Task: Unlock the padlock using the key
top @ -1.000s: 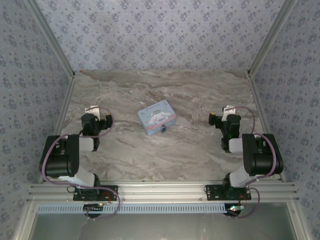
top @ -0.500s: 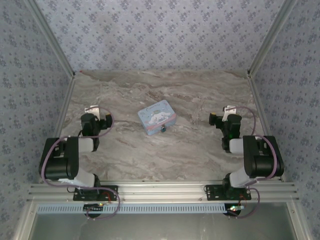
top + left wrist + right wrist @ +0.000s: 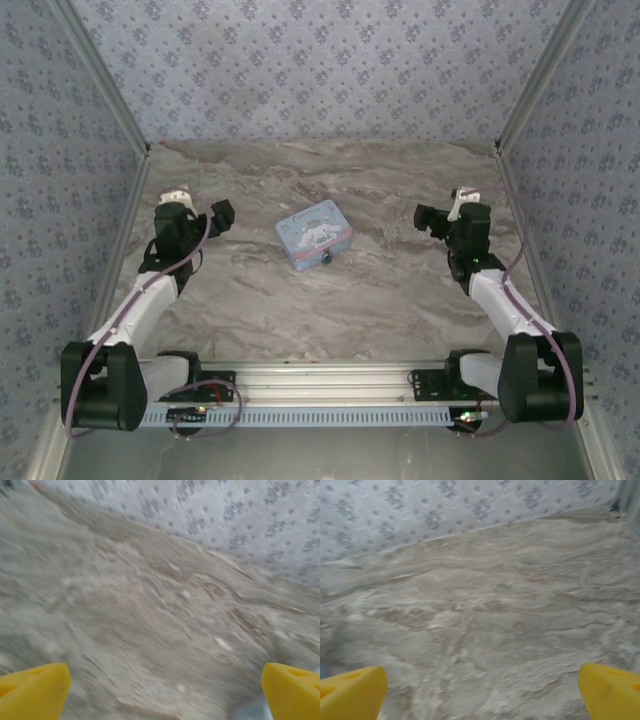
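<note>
Both arms have just stretched forward, the left gripper and right gripper with jaws wide apart and empty, flanking the tin box and its untouched padlock.

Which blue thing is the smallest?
The padlock, a tiny dark thing at the near edge of the tin box, which is far bigger, pale blue, cartoon-printed.

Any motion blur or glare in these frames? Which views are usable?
Top external: sharp, evenly lit, no glare; tin box crisp, padlock just a dark speck. Left wrist: heavy motion smear across the marble table. Right wrist: milder softness, veining readable.
</note>
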Motion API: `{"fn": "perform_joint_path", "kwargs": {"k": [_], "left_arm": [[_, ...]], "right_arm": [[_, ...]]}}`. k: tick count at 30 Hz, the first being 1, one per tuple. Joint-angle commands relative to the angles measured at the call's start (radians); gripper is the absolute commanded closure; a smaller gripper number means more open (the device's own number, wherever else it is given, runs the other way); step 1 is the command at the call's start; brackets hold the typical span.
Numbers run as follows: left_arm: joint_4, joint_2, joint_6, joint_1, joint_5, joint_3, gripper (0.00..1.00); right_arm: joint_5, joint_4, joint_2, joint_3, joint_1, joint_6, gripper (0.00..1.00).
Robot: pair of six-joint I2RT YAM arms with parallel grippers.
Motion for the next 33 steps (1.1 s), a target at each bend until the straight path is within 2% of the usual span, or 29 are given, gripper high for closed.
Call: {"fn": "perform_joint_path", "kwargs": {"k": [1,7,11,20,33], "left_arm": [[-0.160,-0.014,-0.215,-0.078,0.091,0.032,0.02],[-0.199,0.014,-0.308,-0.260,0.090,0.076,0.02],[-0.182,0.038,-0.325,-0.335,0.074,0.081,0.02],[-0.186,0.069,-0.327,-0.365,0.055,0.088,0.02],[-0.221,0.051,-0.310,-0.370,0.017,0.087,0.02]], "right_arm": [[-0.084,-0.296,0.007,0.079,0.058,0.111,0.02],[-0.163,-0.400,0.141,0.156,0.141,0.185,0.14],[-0.168,-0.424,0.259,0.212,0.167,0.192,0.23],[-0.197,-0.430,0.436,0.289,0.162,0.187,0.46],[-0.199,-0.433,0.564,0.351,0.165,0.187,0.60]]}}
